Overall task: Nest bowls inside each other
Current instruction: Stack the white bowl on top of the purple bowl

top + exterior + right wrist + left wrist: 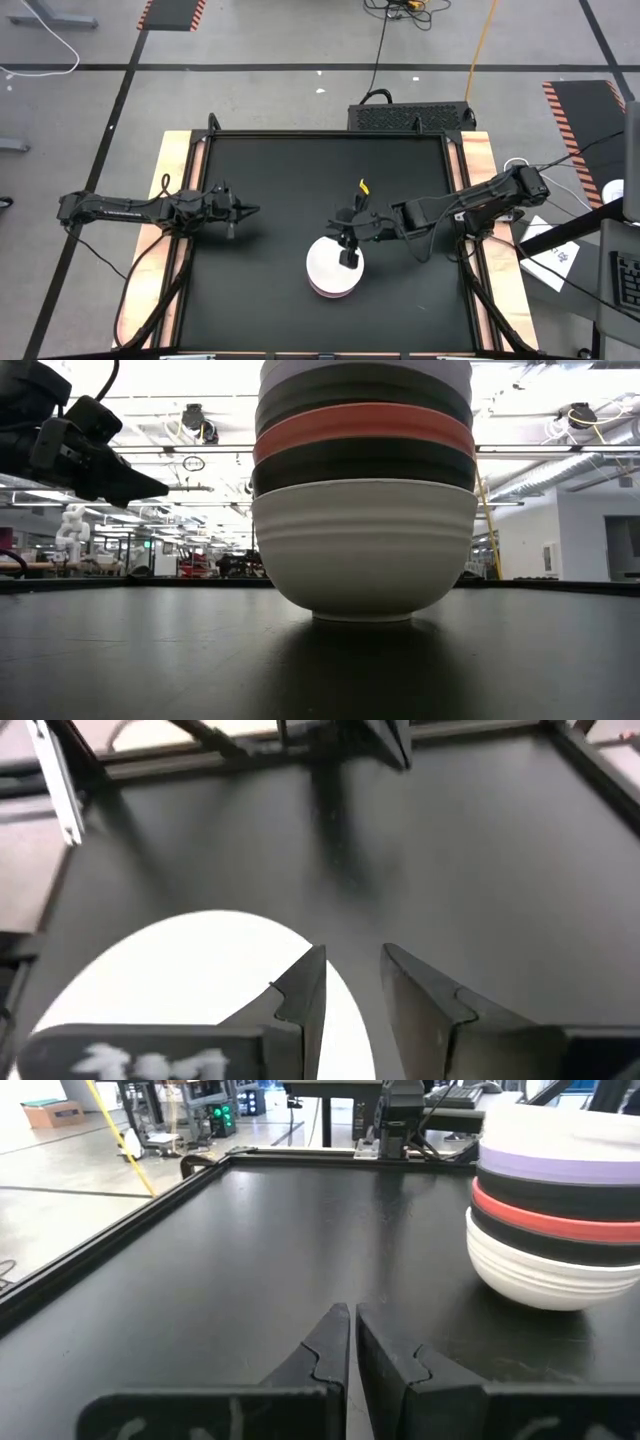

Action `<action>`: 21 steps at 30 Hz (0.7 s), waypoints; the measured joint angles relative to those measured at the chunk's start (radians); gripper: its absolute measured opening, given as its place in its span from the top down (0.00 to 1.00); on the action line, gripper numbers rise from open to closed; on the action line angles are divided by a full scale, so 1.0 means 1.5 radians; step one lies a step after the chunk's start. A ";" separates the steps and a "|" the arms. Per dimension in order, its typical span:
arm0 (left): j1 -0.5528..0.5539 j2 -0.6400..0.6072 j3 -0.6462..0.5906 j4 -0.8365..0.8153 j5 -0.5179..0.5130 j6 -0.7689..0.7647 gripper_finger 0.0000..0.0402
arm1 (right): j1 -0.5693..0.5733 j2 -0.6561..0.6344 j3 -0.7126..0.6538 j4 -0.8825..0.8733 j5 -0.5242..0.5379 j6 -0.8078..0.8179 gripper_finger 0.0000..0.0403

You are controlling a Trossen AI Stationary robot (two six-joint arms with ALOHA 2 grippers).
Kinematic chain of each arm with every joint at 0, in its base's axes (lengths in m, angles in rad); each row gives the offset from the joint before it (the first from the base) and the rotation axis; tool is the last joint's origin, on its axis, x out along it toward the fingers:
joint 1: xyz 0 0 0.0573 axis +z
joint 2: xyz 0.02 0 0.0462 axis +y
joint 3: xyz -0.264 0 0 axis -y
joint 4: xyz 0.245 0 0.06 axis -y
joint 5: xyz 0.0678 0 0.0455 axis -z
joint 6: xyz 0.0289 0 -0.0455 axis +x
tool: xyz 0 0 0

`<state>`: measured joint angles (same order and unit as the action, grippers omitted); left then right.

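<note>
Several bowls (335, 268) stand nested in one stack on the black table top, a little right of its middle. From the bottom they run white (365, 550), black, red (555, 1220), black, lavender (560, 1168), white on top (170, 985). My right gripper (348, 250) hovers open over the stack's far rim, with nothing between its fingers (350, 990). My left gripper (248, 211) stays shut at the table's left side, pointing toward the stack (352, 1330), well clear of it.
A raised black frame (325, 133) runs around the table top. A small yellow tag (362, 187) is attached to the right gripper. Bare black surface (270, 170) lies between the stack and the far and left edges.
</note>
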<state>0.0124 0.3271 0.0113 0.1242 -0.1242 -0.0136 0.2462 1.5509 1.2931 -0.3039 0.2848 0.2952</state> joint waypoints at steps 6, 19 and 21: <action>0.000 0.000 0.000 0.009 0.013 0.000 0.94 | -0.003 0.000 -0.032 0.018 0.005 0.004 0.77; 0.000 0.000 0.000 0.010 0.014 -0.006 0.94 | -0.020 0.000 -0.072 0.036 0.004 -0.001 0.77; 0.000 0.000 0.000 0.010 0.014 -0.006 0.94 | -0.021 0.000 -0.072 0.038 0.002 0.000 0.77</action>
<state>0.0120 0.3271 0.0113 0.1398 -0.1036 -0.0223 0.2153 1.5509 1.1858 -0.2466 0.2883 0.2947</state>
